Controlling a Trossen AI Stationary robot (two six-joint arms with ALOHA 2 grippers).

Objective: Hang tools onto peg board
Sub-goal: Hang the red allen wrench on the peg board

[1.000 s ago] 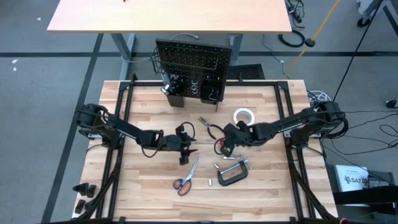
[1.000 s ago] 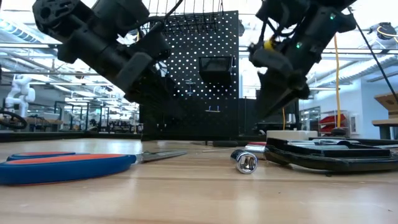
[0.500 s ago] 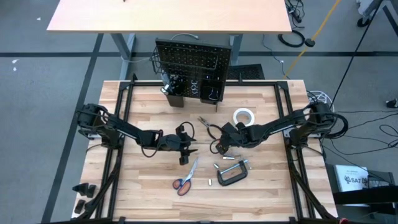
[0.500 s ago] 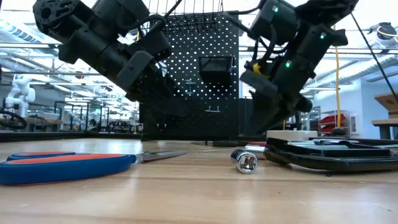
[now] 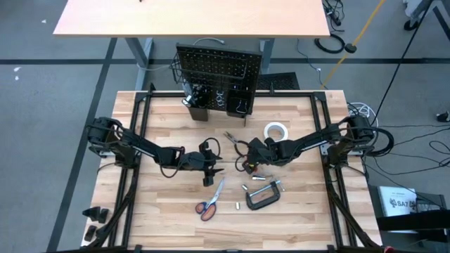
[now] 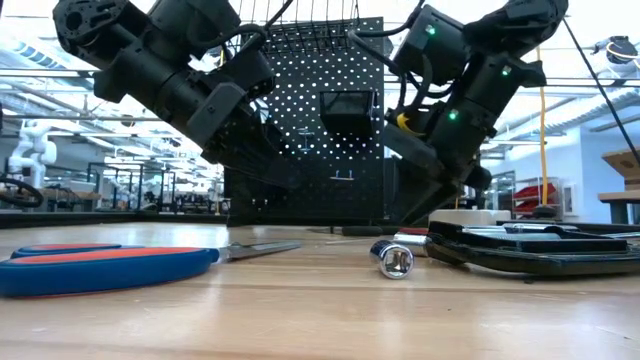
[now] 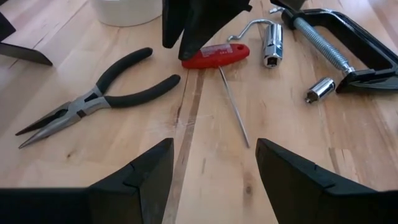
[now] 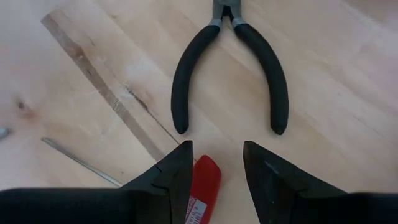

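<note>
A red-handled screwdriver (image 7: 217, 53) lies flat on the table beside dark-handled pliers (image 7: 93, 99). My right gripper (image 8: 216, 149) is open and points down over the handle's end (image 8: 204, 180), one finger on each side of it. My left gripper (image 7: 214, 146) is open and holds nothing. It hangs low over the table left of the screwdriver, at mid-table in the high view (image 5: 213, 167). The black peg board (image 5: 218, 70) stands upright at the table's far edge. Orange-handled scissors (image 5: 209, 200), a black C-clamp (image 5: 264, 197) and a white tape roll (image 5: 275, 131) lie on the wood. My right gripper comes from above, slanting down, with its open fingers (image 7: 186, 37) astride one end of the red handle (image 7: 194, 57), which lies flat on the table. Whether a finger touches the handle, I cannot tell.
A silver socket wrench (image 7: 268, 38) and a loose socket (image 7: 320, 90) lie between the screwdriver and the C-clamp (image 7: 342, 43). Black bins (image 5: 239, 105) hang along the peg board's lower edge. A black frame (image 5: 137, 140) runs around the table's edges.
My right gripper has come down and a little toward the table's left, onto the red screwdriver's handle, rolling slightly as it sank. Its finger gap has stayed the same. The tools have not moved.
</note>
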